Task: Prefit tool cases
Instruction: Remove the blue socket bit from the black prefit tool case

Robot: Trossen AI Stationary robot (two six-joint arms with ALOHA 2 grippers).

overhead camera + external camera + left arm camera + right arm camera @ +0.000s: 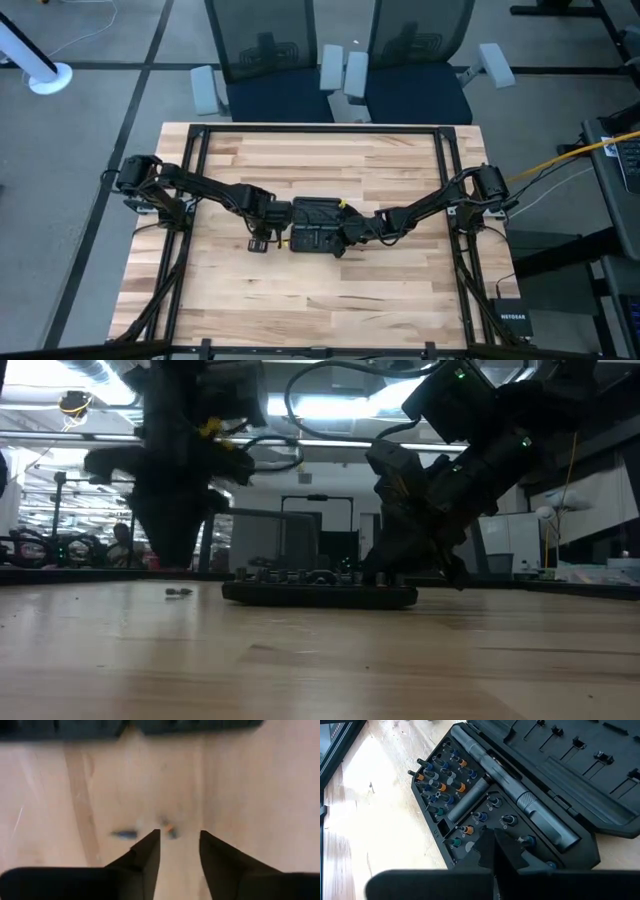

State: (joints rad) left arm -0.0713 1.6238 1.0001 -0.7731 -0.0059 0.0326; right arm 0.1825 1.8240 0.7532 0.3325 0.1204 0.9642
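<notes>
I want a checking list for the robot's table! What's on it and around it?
Surface: pale wooden table, bare at the near side.
Job's things: open black tool case lying flat mid-table; coloured bits and a long driver handle sit in its slots in the right wrist view.
Clutter: small loose bits on the wood beside the case; black NETGEAR box at the table's near right corner.
Grippers: left gripper just left of the case, jaws apart over the loose bits, holding nothing; right gripper over the case's bit tray, jaws shut.
Cables: yellow cable off the table's right side.
Surroundings: two office chairs behind the table; grey floor.
</notes>
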